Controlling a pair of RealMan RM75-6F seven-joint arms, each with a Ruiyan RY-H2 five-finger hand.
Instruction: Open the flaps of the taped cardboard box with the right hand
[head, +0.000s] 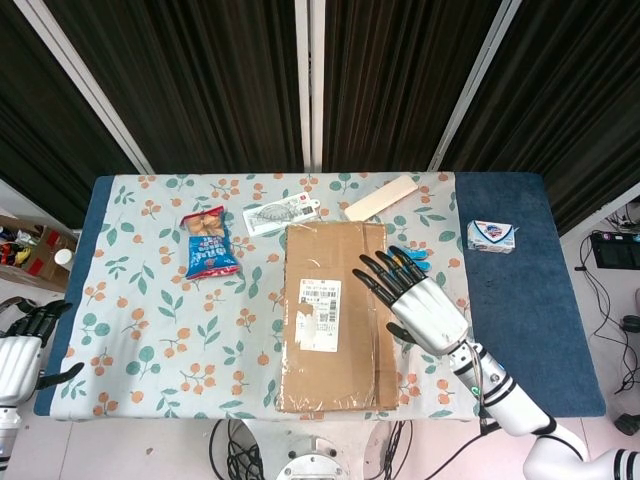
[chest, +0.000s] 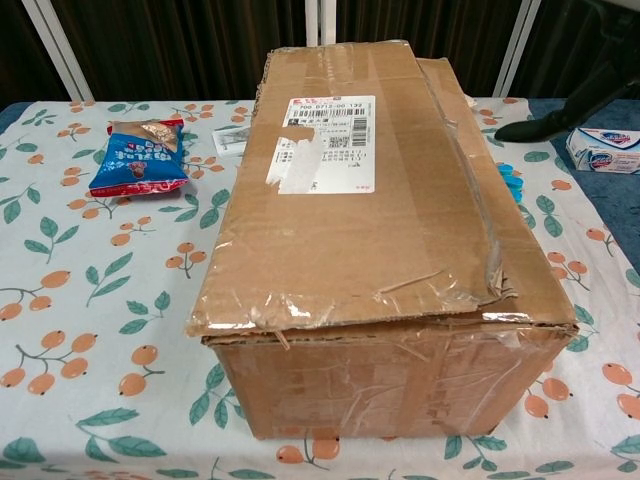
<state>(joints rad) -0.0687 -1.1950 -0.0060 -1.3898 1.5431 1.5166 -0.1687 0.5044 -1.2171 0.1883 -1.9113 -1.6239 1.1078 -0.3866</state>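
The taped cardboard box (head: 335, 315) (chest: 375, 230) lies closed in the middle of the table, a white shipping label (head: 320, 315) (chest: 325, 140) on its top flap. My right hand (head: 420, 300) hovers over the box's right edge, palm down, fingers spread and holding nothing. In the chest view only dark fingertips (chest: 545, 127) of that hand show at the upper right. My left hand (head: 25, 345) hangs open off the table's left edge, away from the box.
A blue snack bag (head: 208, 243) (chest: 140, 155) lies left of the box. A flat clear packet (head: 280, 215) and a wooden slat (head: 380, 198) lie behind it. A blue hand-shaped toy (head: 412, 262) sits under my right hand. A soap box (head: 492, 236) (chest: 603, 148) rests on the blue cloth at right.
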